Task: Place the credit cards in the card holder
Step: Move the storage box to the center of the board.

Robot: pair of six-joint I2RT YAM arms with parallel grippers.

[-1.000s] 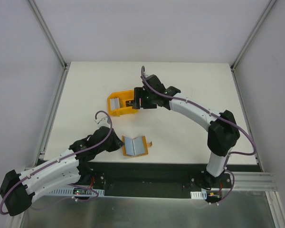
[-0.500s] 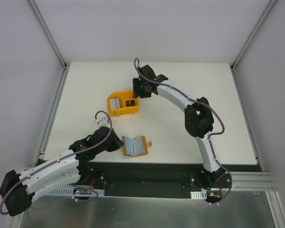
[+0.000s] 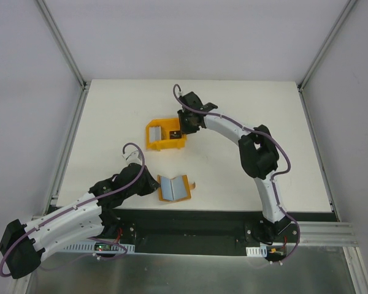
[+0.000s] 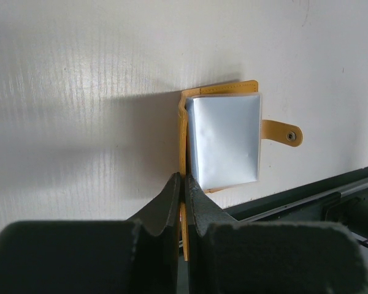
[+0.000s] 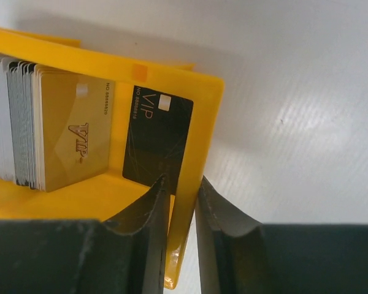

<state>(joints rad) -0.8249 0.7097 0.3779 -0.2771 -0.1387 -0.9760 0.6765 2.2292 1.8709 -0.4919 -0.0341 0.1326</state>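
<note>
The left claw [image 4: 184, 182] is clamped shut on the open card holder [image 4: 224, 141] by the table's [image 3: 110, 122] near edge, probably steadying it. The right claw [image 5: 181, 184], narrow, straddles the yellow bin [image 5: 172, 67] wall beside a black card [image 5: 156, 144]. I cannot tell whether it grips.

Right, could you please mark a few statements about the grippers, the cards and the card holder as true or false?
1. The card holder lies open. True.
2. The left gripper is open, clear of the holder. False: it is shut on the holder's edge.
3. The black card is in the yellow bin. True.
4. Both fingers of the right gripper are inside the bin. False: they straddle one wall, one finger inside, one outside.
</note>
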